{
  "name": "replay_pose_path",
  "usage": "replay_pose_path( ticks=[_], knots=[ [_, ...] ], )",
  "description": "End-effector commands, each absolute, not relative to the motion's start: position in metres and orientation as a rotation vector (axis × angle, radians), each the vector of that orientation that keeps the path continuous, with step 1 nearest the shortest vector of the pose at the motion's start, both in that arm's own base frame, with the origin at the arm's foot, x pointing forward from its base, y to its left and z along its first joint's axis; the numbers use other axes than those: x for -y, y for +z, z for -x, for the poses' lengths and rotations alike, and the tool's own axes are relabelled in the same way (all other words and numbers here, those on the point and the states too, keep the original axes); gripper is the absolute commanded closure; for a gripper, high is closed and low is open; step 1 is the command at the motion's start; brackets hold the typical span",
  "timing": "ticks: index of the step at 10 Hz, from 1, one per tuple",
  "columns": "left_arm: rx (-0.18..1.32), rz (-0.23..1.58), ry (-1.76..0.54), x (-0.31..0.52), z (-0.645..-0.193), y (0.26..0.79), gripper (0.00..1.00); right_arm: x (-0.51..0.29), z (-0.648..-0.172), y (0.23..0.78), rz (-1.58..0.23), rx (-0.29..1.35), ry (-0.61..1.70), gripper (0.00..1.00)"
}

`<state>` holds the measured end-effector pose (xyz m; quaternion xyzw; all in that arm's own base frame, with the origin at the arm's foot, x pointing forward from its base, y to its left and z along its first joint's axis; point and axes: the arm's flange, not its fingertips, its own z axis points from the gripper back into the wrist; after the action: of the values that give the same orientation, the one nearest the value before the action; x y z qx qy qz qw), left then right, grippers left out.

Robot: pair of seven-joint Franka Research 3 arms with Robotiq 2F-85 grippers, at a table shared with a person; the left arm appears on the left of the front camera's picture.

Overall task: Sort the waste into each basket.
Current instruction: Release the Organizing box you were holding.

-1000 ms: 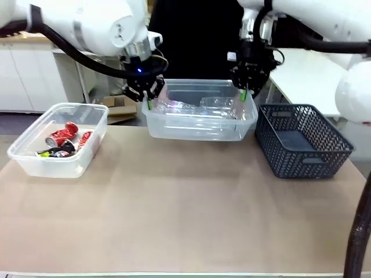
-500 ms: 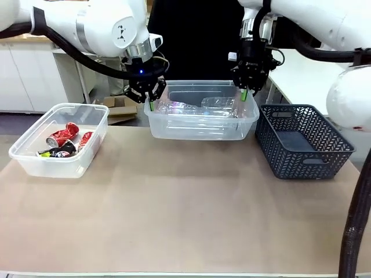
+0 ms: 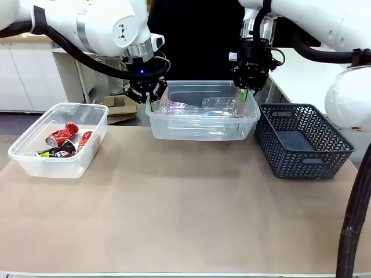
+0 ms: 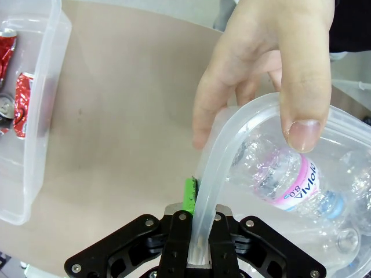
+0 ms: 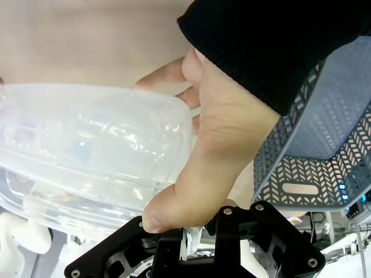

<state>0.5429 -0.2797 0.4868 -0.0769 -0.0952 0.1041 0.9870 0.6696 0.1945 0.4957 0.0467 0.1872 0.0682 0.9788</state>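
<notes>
Both arms' jaws clamped on bottle tub rim

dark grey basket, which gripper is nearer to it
Right. The right gripper grips the bottle tub's rim just beside the dark grey basket; the left gripper grips its far corner.

White arms, black cables
</notes>
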Motion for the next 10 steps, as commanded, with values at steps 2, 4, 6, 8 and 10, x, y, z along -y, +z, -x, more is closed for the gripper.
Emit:
replay_pose_path(
  ticks=[2,4,6,8,10],
  knots=[
    [0.198,0.160,0.229,0.275,-0.546,0.488,0.96,-0.197,-0.667,0.499,-0.095,-0.374,0.142,0.94],
    [0.198,0.160,0.229,0.275,-0.546,0.488,0.96,-0.197,-0.667,0.499,-0.095,-0.374,0.142,0.94],
    [0.191,0.167,0.190,0.282,-0.545,0.487,0.96,-0.195,-0.670,0.496,-0.094,-0.376,0.137,0.94],
    [0.209,0.180,0.182,0.284,-0.537,0.495,0.38,-0.188,-0.648,0.510,-0.104,-0.304,0.134,0.38],
    [0.230,0.177,0.192,0.281,-0.532,0.501,0.33,-0.180,-0.637,0.517,-0.112,-0.266,0.106,0.35]
  ],
)
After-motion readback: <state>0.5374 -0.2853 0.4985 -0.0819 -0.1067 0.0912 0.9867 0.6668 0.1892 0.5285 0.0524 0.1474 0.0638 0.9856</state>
